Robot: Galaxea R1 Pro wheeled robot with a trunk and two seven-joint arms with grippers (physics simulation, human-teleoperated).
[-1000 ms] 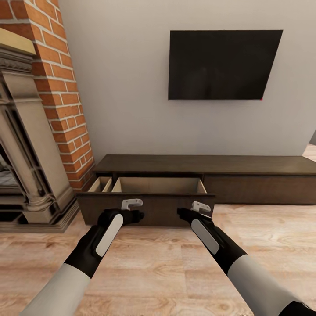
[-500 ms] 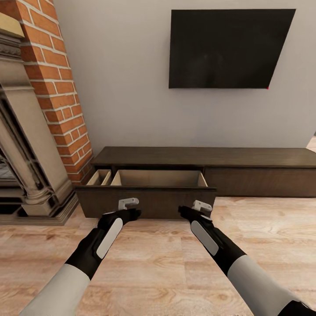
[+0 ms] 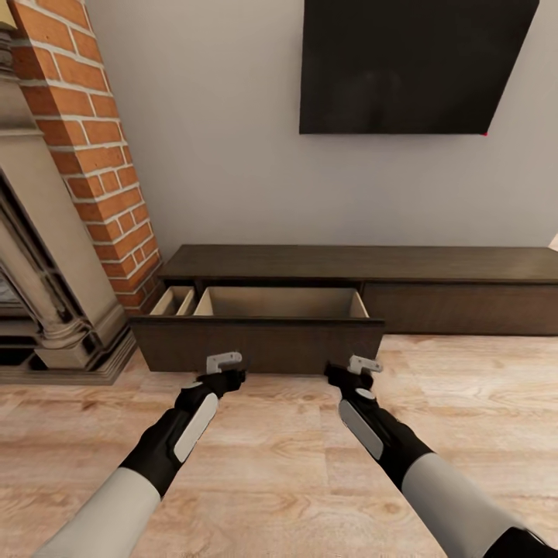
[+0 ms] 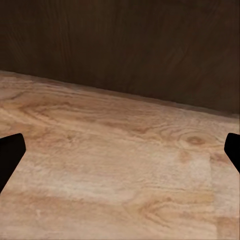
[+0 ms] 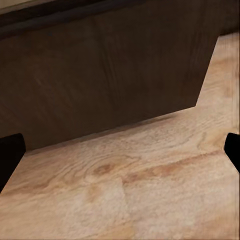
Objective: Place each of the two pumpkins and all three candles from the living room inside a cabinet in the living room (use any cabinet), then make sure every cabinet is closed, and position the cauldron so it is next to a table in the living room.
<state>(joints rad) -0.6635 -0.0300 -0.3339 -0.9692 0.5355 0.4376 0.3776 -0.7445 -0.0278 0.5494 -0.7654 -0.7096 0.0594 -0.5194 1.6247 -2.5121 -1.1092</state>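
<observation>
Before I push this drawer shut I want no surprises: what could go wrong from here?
1. The drawer stands wide open, and both grippers, left and right, are in the air short of its front; uneven pushing might skew it.
2. The part of its pale inside that shows holds no pumpkin or candle, so shutting it now may be too early.
3. The fingers are spread wide but well above the floor, so they shouldn't scrape it.

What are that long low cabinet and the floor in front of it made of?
The long, low dark brown cabinet looks like matte stained wood with faint grain; its open drawer is paler inside. The light floor looks like wood planks with knots, possibly laminate.
</observation>
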